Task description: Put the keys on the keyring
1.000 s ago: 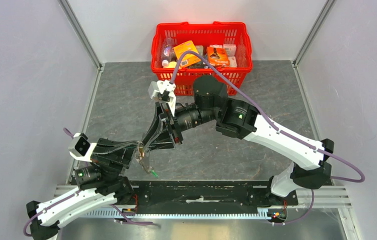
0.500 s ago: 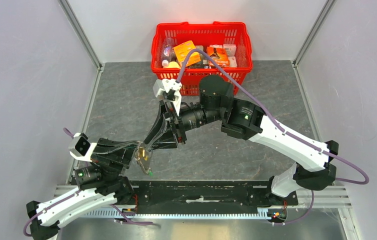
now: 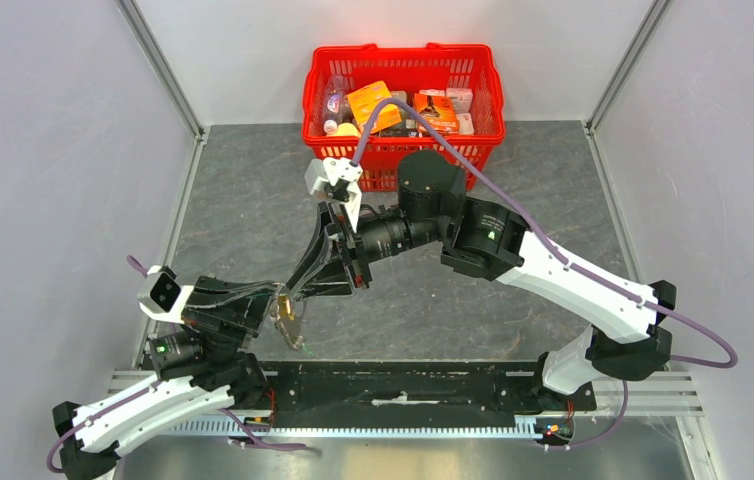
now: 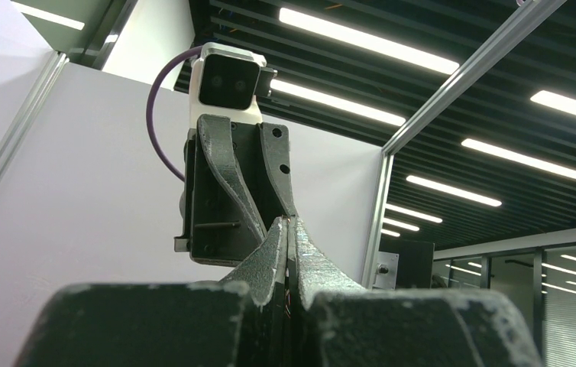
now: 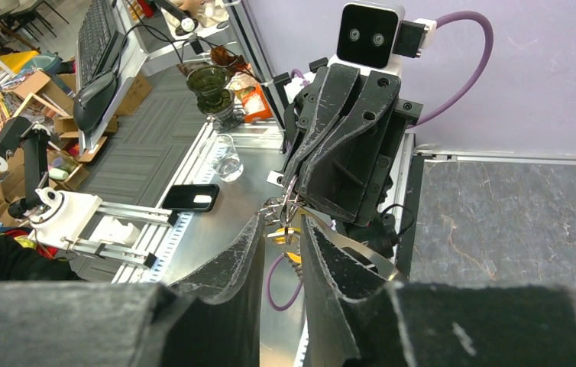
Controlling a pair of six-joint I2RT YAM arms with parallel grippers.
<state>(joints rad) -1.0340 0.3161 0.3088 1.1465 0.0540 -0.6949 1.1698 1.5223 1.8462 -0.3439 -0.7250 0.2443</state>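
Note:
My left gripper [image 3: 275, 298] is high at the front left, shut on the keyring [image 5: 281, 208]. The ring's grey-beige strap [image 3: 288, 318] hangs below the gripper, and the green key [image 3: 300, 345] dangles at its lower end. In the right wrist view the yellow key [image 5: 291, 238] hangs just under the metal ring, and the strap [image 5: 354, 252] trails off to the right. My right gripper [image 5: 281, 223] points straight at the ring. Its jaws stand a narrow gap apart, with the ring and yellow tag showing at the tips. In the left wrist view, the left gripper [image 4: 291, 222] is pressed shut, tip to tip with the right fingers [image 4: 231, 168].
A red basket [image 3: 403, 50] full of packaged goods stands at the back centre. Both arms meet over the front left of the grey stone-patterned mat [image 3: 513, 310]. A metal rail [image 3: 403, 400] runs along the near edge, and white walls close in both sides.
The right wrist has shifted slightly right and back, with its fingertips staying at the ring. The strap and green key have swung a little left. The left arm has not moved.

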